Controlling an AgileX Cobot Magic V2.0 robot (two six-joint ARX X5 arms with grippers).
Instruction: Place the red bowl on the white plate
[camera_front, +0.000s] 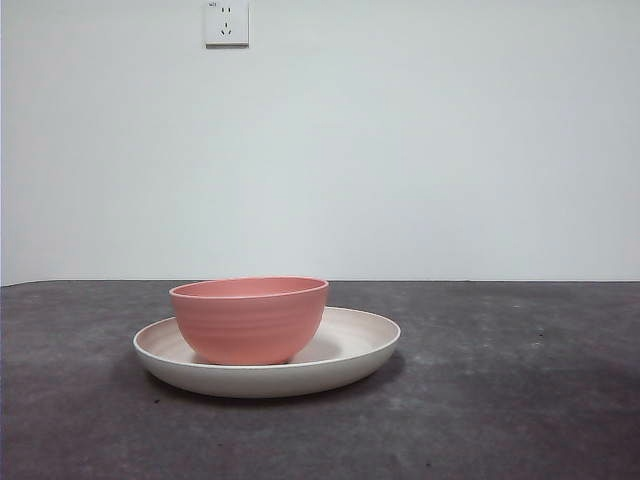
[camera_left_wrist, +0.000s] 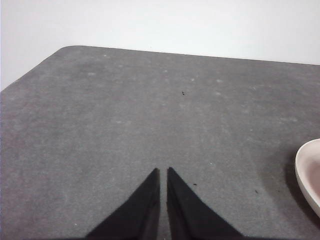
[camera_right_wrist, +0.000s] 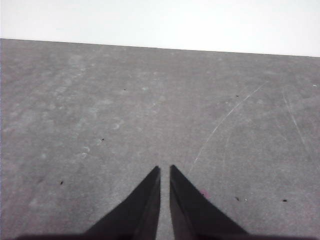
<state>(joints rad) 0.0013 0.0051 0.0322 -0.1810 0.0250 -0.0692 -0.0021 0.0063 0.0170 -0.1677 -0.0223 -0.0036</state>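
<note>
The red bowl (camera_front: 250, 318) stands upright inside the white plate (camera_front: 360, 350) on the dark table, a little left of the plate's middle in the front view. No arm shows in the front view. My left gripper (camera_left_wrist: 163, 172) is shut and empty over bare table, with the plate's rim (camera_left_wrist: 306, 172) at the edge of its view. My right gripper (camera_right_wrist: 164, 170) is shut and empty over bare table; neither bowl nor plate shows in its view.
The dark grey table (camera_front: 520, 400) ends at a white wall with a socket (camera_front: 226, 22). The table's rounded corner (camera_left_wrist: 67, 49) shows in the left wrist view.
</note>
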